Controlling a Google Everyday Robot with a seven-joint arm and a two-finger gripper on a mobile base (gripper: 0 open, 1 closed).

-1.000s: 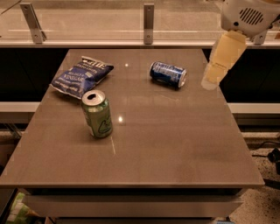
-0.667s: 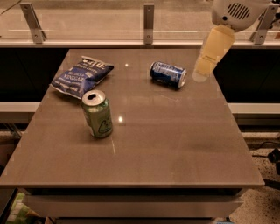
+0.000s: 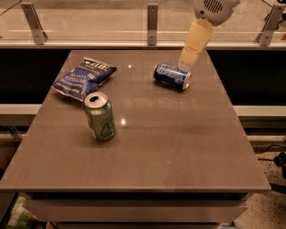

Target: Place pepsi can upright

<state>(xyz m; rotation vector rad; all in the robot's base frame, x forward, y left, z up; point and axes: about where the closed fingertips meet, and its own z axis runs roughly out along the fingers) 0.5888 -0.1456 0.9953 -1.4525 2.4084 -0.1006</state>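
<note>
1. Jaws of the gripper (image 3: 185, 62) are showing as one cream-coloured, tapering shape slanting down and to the left from a white rounded arm housing (image 3: 214, 6) at the top edge. I cannot tell whether they are standing wide or narrow.
2. Their lower tip is hanging over the far right part of the brown, smooth-topped table (image 3: 178, 147), just above and behind the right end of the small dark blue metal pepsi can (image 3: 172, 76). Whether the tip is touching the can, I cannot tell.
3. That pepsi can is lying on its side on the table, its length running left to right, with the silver end at the right turning slightly toward the camera. It is sitting in front of and to the left of the jaws, not between them.
4. One pepsi can is lying there.
5. One green metal can with a silver opened top (image 3: 100, 117) is standing upright on the left half of the table, well apart from the pepsi can.
6. One crinkled blue chip bag with white lettering (image 3: 83, 77) is lying flat behind the green can, near the far left corner.
7. Three grey metal posts (image 3: 152, 18) are standing along the pale ledge behind the table.
</note>
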